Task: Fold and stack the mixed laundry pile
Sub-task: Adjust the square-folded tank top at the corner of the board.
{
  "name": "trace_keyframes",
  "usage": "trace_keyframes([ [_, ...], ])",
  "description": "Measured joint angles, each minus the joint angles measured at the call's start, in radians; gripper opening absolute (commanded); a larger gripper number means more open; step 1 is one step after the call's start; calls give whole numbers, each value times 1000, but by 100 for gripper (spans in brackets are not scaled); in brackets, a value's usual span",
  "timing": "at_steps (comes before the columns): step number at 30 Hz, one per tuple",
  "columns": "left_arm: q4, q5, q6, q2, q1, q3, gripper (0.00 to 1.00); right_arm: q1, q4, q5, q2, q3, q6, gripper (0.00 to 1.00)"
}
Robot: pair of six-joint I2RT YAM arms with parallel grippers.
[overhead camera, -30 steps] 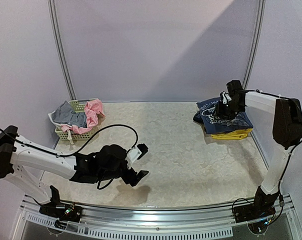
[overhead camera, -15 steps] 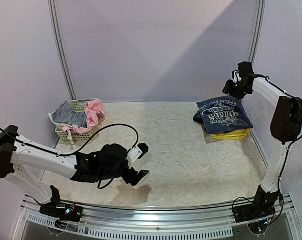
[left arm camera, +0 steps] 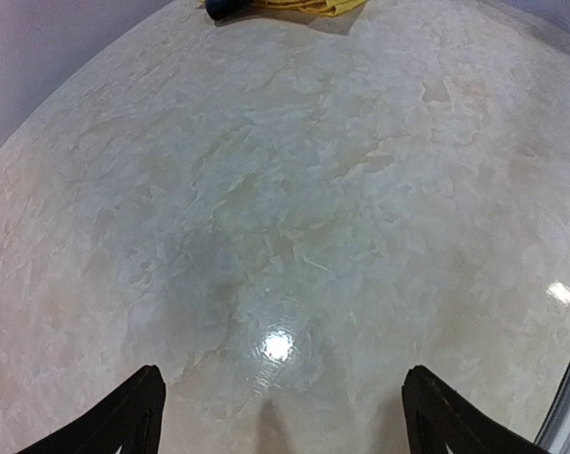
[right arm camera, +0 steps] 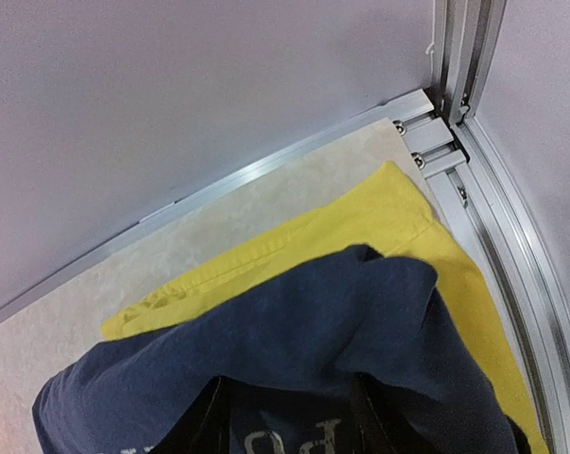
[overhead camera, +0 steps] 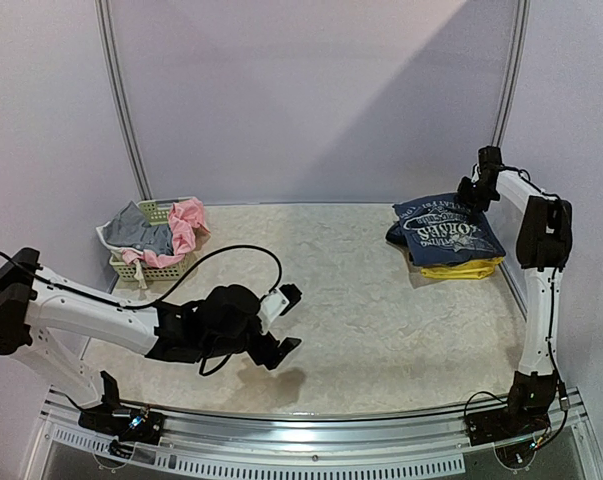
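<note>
At right, one tee (overhead camera: 449, 230) tops one yellow garment (overhead camera: 463, 269).

- Top view: soft, even light from overhead, and a broad diagonal shade crosses the back wall (overhead camera: 381, 100).
- A faint shadow lies on the desk (overhead camera: 341, 300) beneath the left arm (overhead camera: 91, 315), near the near edge.
- Left wrist view: two white glare spots on the glossy desk, strongly bowed edges, and the left fingers (left arm camera: 138, 416) are dark silhouettes.
- Right wrist view: the right fingers (right arm camera: 195, 430) are blurred.
</note>
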Motion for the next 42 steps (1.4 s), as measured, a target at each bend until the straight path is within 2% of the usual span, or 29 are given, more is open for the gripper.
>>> trace_keyframes([
  [5,-3,-5,0,8,1,18,89,-13,4,-2,68,80,22,47],
  [13,-14,-7,0,19,5,21,89,-29,11,-7,116,86,57,49],
  [21,-43,-19,-12,3,5,21,89,-32,14,-38,113,89,54,55],
  [29,-54,-60,-30,-27,6,21,89,-7,84,-35,-35,-77,25,59],
  [36,-67,-85,-44,-46,7,21,89,47,159,-19,-169,-134,6,66],
  [42,-77,-102,-49,-72,7,16,89,86,191,2,-205,-141,-18,73],
])
